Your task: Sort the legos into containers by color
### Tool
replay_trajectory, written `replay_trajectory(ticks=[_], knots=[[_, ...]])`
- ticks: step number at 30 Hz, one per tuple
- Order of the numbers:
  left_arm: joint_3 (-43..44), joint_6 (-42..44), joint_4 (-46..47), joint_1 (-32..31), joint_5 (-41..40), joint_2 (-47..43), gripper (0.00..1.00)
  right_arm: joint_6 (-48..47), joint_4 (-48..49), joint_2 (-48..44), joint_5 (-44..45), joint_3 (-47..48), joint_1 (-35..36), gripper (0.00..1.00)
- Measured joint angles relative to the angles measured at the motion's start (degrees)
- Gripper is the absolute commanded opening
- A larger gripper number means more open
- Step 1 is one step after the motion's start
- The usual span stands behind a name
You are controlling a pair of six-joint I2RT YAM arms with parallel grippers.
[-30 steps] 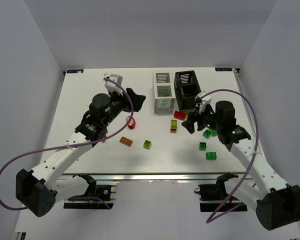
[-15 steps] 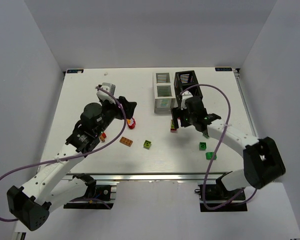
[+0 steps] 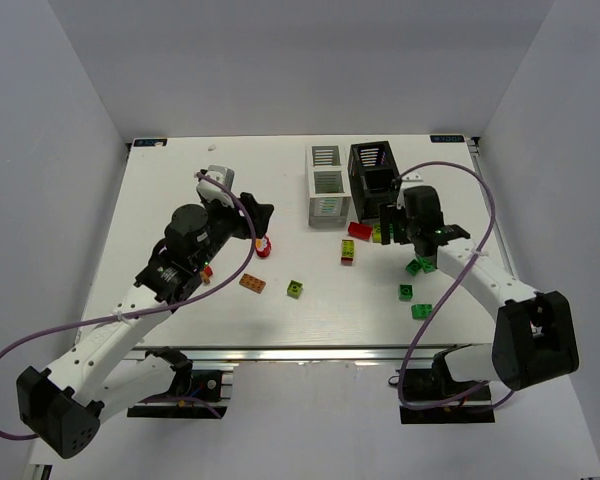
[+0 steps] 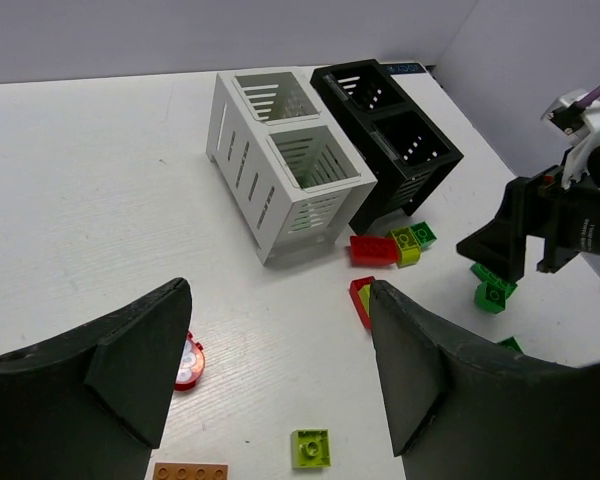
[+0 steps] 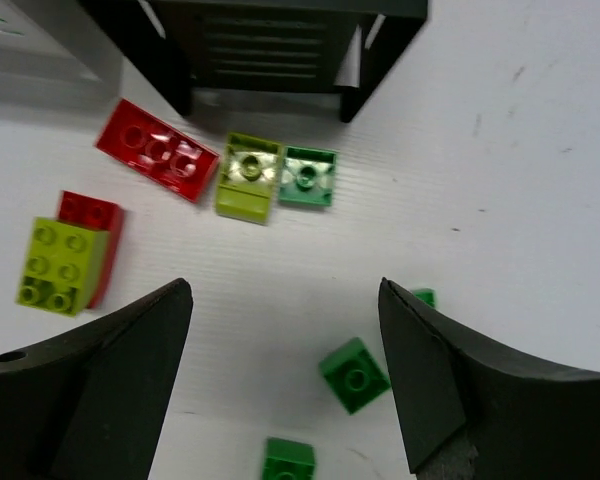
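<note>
From above you see your left gripper over the table, left of the white box. Your right gripper is low in front of the black box. The two boxes stand side by side, touching. Both grippers are spread wide with nothing held, and each wrist view shows bricks on the table between its fingers.

Your right wrist view sorts out what the top view crowds together. At the foot of the black box lie a red brick, a lime brick and a green brick. The lime and green ones touch, and the red one is just beside them. To their left is a stack, lime against red. Three loose greens lie nearer the camera. That view shows only a corner of the white box and nothing further left.

Your left wrist view covers that side. A round red piece lies just beside the left finger, a second lime brick sits alone between the fingers' lines, and an orange brick is cut off by the bottom edge. It also looks down into the white box's two compartments, though you cannot tell what lies at their bottoms.

Only the top view shows both arms at once, with the orange and second lime bricks well apart from the boxes.
</note>
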Motion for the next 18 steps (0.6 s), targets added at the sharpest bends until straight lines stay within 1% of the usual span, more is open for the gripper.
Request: replay_trajectory(ticks=[3, 7, 12, 13, 18], knots=[[0.0, 0.04, 0.0, 0.0, 0.2, 0.52, 0.81, -3.76, -0.9, -0.85, -0.72, -1.25, -3.43, 0.79], [0.0, 0.07, -0.02, 0.0, 0.85, 0.79, 0.8, -8.68, -3.63, -0.85, -4.39, -3.41, -8.22, 0.78], [0.0, 0.07, 0.02, 0.0, 1.7, 0.79, 0.8, -16.2, -5.53, -0.85, -8.48, -4.98, -14.19, 0.78], [0.0, 0.07, 0.0, 0.0, 1.79, 0.79, 0.8, -18.21, -5.75, -0.85, -10.01, -5.25, -15.04, 0.78], [0.0, 0.07, 0.02, 0.0, 1.92, 0.81, 0.8, -22.47, -5.99, -0.85, -12.46, -6.38, -18.29, 0.79]])
